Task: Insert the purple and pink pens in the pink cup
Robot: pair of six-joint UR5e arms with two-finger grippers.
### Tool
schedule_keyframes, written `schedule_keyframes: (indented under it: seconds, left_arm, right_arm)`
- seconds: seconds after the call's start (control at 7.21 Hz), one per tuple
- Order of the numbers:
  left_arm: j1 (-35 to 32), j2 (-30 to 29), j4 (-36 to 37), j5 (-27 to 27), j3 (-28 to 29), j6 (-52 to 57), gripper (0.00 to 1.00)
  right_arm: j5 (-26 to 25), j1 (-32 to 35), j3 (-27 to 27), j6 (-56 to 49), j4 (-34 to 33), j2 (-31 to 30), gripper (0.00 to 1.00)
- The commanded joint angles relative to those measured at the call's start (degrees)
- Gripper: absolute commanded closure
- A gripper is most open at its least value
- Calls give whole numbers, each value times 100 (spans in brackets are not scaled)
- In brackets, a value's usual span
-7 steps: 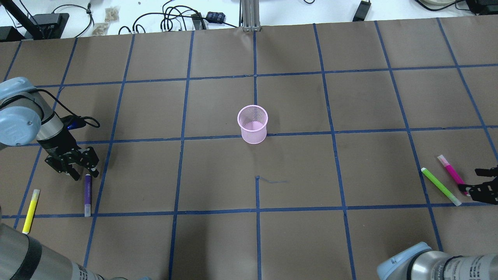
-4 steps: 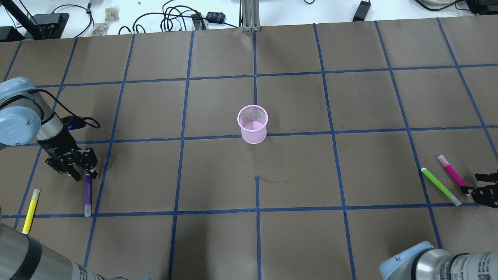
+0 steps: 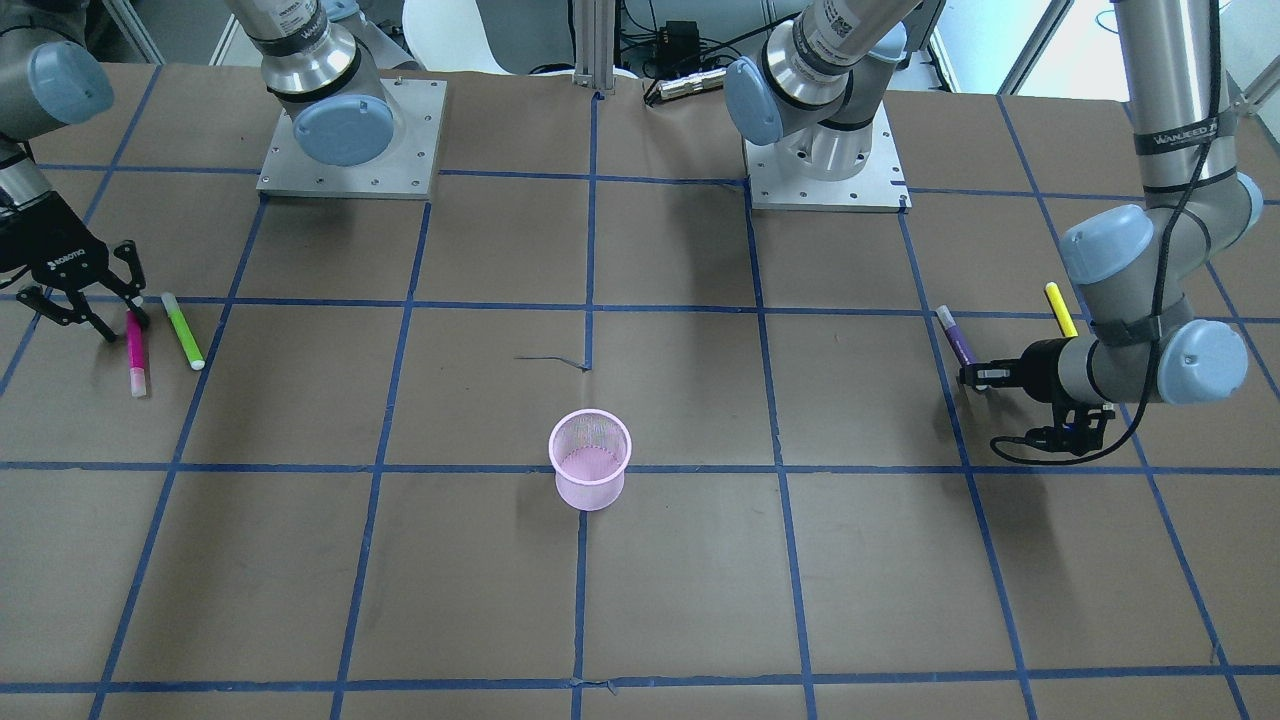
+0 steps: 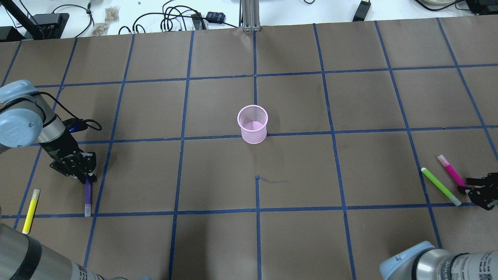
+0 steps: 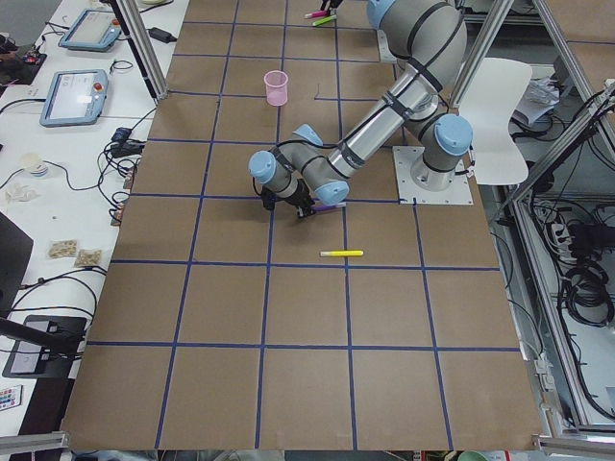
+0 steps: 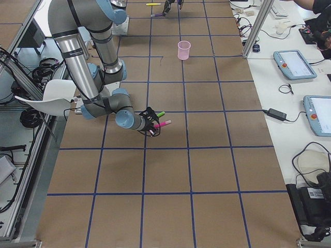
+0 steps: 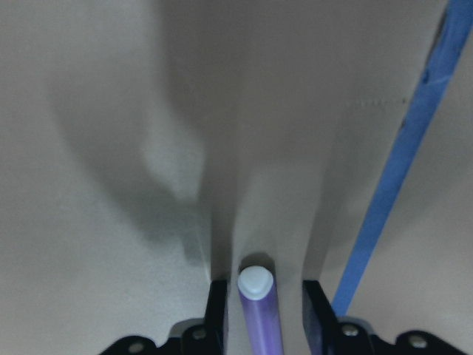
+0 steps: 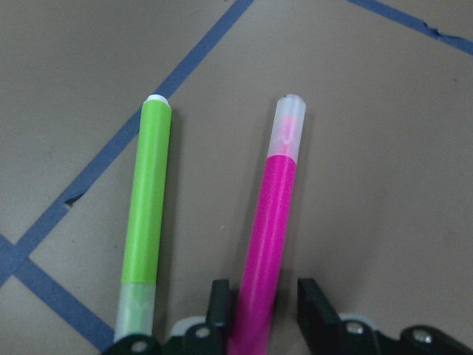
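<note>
Nearest the robot's left side, the left end effector (image 7: 264, 287) sits low over the matte brown paper surface (image 4: 218, 175), its two black fingers spread with a narrow gap on each side of the purple pen (image 4: 88, 196), a slim cylinder with a rounded, pale end that lies flat between them. Near it, closer to the table's edge, lies a yellow highlighter (image 4: 30, 210), apart from the end effector. On the robot's right side, the right end effector (image 8: 263, 287) is likewise spread, straddling one end of the pink pen (image 8: 270, 222), whose glossy magenta barrel ends in a cloudy, translucent cap with the nib faintly visible inside. Just beside it, not touching, lies a green highlighter (image 8: 148, 200), a smooth lime tube with a pale translucent cap at the near end and a white plug at the far end. Blue tape lines (image 4: 155, 139) divide the surface into squares. Farther out, near the middle of the surface and well apart from both pens, the pink cup (image 4: 253, 124) stands upright, a round wire-mesh holder tapering slightly toward its base, with nothing in it.
</note>
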Motion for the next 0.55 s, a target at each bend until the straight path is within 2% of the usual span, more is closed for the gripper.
schedule_keyframes:
  seconds: [0.0, 0.14, 0.42]
  left_arm:
    - [-2, 19, -5, -26, -9, 1, 100]
    - [-2, 19, -5, -26, -9, 1, 100]
    - [-45, 176, -48, -44, 140, -277, 100]
  right_arm:
    - [1, 0, 0, -37, 7, -9, 86]
    - [1, 0, 0, -11, 16, -26, 94]
    - [1, 17, -183, 68, 24, -192, 99]
